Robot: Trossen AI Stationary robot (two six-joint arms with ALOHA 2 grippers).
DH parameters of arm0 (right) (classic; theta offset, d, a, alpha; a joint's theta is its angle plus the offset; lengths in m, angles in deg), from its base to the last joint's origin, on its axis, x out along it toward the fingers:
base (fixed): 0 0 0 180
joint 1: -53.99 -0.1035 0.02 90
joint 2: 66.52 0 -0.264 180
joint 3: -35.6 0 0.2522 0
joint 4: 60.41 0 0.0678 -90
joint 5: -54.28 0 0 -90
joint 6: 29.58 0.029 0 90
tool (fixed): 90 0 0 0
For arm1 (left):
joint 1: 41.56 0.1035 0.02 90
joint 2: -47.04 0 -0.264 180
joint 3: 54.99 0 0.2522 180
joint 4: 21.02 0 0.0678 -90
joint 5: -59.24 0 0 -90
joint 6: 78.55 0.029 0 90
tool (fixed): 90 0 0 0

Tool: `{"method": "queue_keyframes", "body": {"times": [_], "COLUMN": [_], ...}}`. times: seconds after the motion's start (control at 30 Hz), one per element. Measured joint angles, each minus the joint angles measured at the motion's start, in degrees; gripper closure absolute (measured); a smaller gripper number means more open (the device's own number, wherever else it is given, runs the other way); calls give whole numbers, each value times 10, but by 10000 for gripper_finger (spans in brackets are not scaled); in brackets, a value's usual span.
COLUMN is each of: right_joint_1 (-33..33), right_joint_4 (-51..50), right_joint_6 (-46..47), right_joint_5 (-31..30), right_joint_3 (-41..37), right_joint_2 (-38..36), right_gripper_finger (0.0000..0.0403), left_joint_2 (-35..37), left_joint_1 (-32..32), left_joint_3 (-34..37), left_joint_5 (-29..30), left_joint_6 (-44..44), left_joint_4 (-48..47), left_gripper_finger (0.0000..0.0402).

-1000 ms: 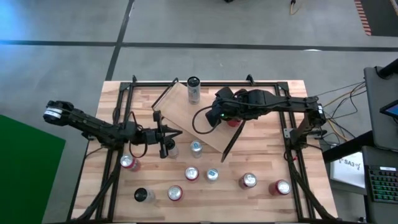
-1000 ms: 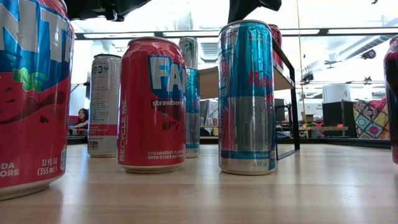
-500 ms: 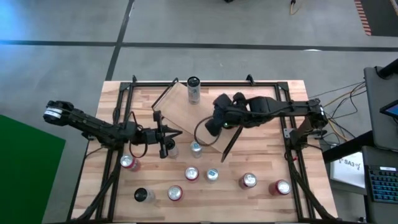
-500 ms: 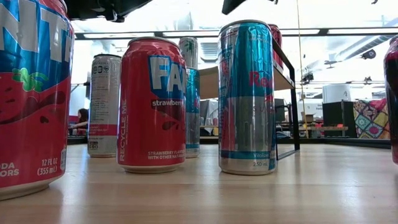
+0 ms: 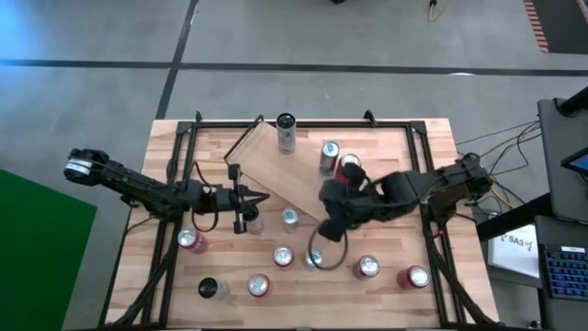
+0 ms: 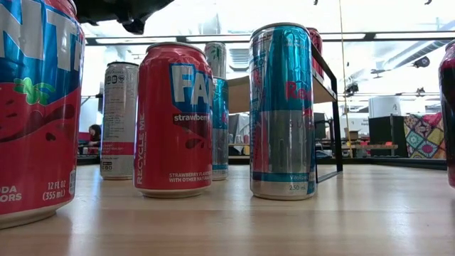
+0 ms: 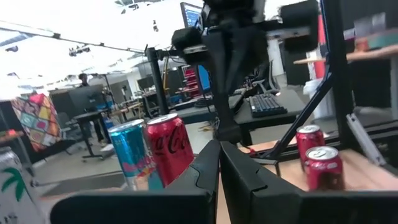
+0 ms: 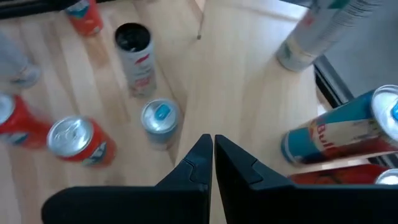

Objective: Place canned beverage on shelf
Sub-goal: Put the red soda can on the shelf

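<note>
The shelf (image 5: 276, 173), a light-wood plank on black frames, stands askew at the table's far middle. Three cans stand upright on it: a silver one (image 5: 286, 131), a blue one (image 5: 328, 156) and a red one (image 5: 349, 168). My right gripper (image 5: 323, 213) hovers shut over the shelf's near right end, apart from the blue can (image 8: 336, 134). My left gripper (image 5: 264, 198) hangs shut and empty left of the shelf, above the table. Its wrist view shows the shut fingers (image 7: 219, 152) and the blue can (image 7: 134, 154) beside the red can (image 7: 169, 148).
Several loose cans stand along the table's near half, among them red ones (image 5: 191, 241) (image 5: 367, 267) (image 5: 417, 276), a blue-topped one (image 5: 313, 258) and a black-topped one (image 5: 211, 288). A cable loop (image 5: 326, 250) hangs under my right arm. The low view is crowded with cans (image 6: 174, 117) (image 6: 282, 110).
My right gripper has drawn back from over the shelf toward the table's near edge, rolling as it went and staying shut. The blue and red cans it covered now show standing on the shelf.
</note>
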Motion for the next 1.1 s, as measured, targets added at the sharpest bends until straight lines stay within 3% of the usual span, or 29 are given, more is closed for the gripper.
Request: {"method": "queue_keyframes", "body": {"times": [0.5,0.77,1.1], "right_joint_1": [-38,-38,-38], "right_joint_4": [191,295,373], "right_joint_6": [-96,-132,-176], "right_joint_5": [-17,-16,-11], "right_joint_3": [-217,-335,-439], "right_joint_2": [-143,-236,-315], "right_gripper_finger": [394,394,394], "left_joint_2": [0,0,-3], "left_joint_1": [-31,-30,-30], "left_joint_3": [-11,-110,-151], "left_joint_5": [-37,-39,-14], "left_joint_6": [-37,-9,-63], "left_joint_4": [43,-132,-211], "left_gripper_finger": [402,402,402]}}
